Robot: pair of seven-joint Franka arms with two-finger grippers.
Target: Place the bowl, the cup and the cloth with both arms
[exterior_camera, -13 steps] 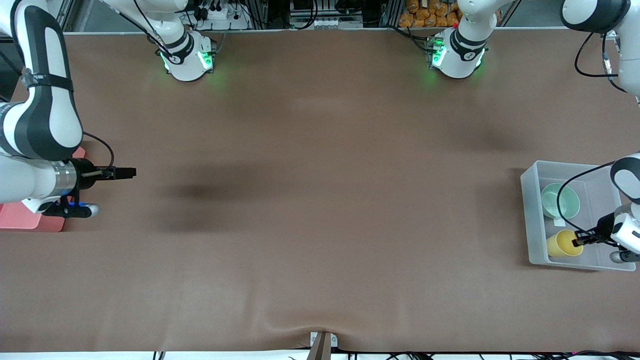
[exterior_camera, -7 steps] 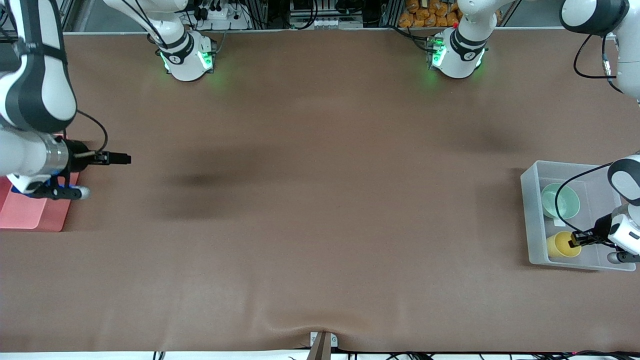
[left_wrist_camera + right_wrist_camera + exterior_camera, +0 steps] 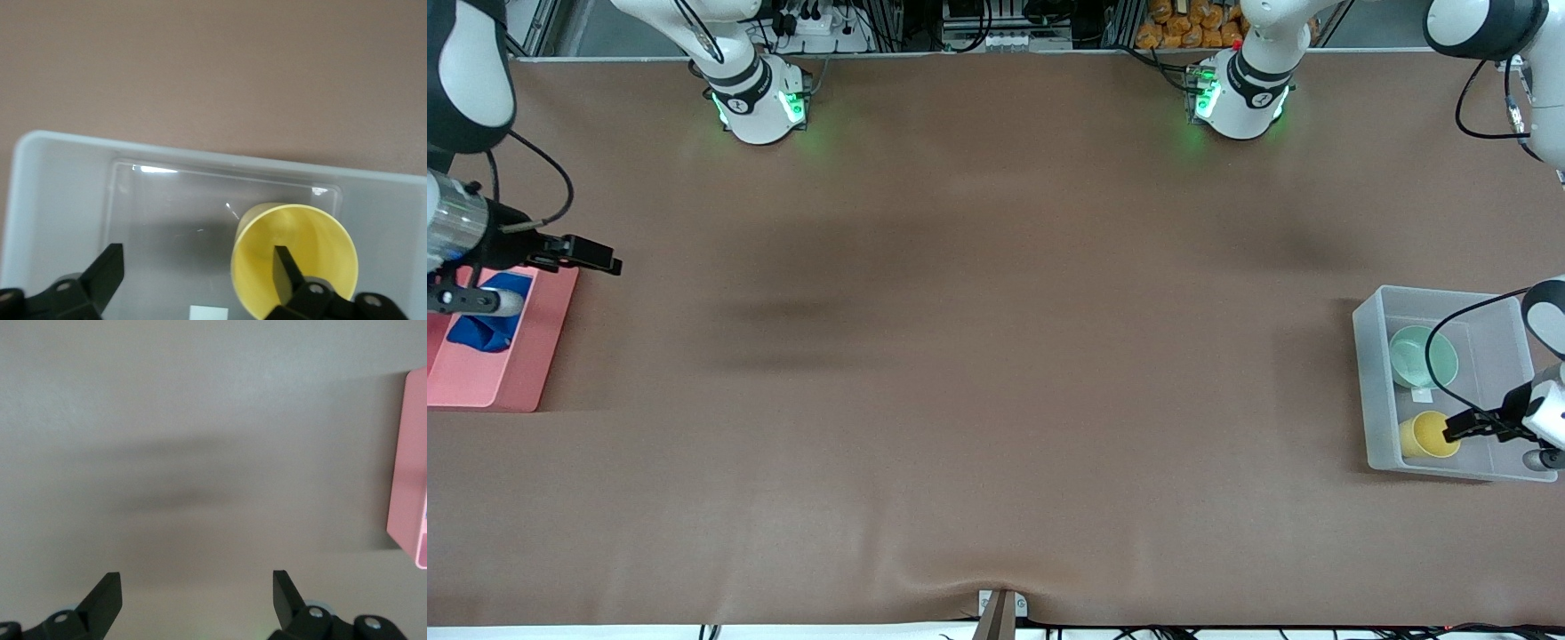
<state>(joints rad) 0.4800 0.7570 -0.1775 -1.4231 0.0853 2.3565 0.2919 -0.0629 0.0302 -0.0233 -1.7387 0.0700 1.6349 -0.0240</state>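
Observation:
The yellow cup (image 3: 1427,434) and the mint-green bowl (image 3: 1423,356) stand upright in a clear plastic bin (image 3: 1371,391) at the left arm's end of the table, the cup nearer to the front camera. My left gripper (image 3: 1456,427) is open over the bin. In the left wrist view (image 3: 197,270) one finger is inside the cup (image 3: 313,230) and the other is outside it. The blue cloth (image 3: 485,322) lies crumpled on a pink tray (image 3: 480,378) at the right arm's end. My right gripper (image 3: 609,263) is open and empty over the table beside the tray; its wrist view (image 3: 197,595) shows bare table.
The brown table mat (image 3: 996,356) spreads between the tray and the bin. Both arm bases (image 3: 760,102) stand along the table's edge farthest from the front camera. The pink tray's edge (image 3: 408,467) shows in the right wrist view.
My right arm has lifted and drawn back from the pink tray, uncovering the blue cloth on it. My left gripper has barely shifted at the cup.

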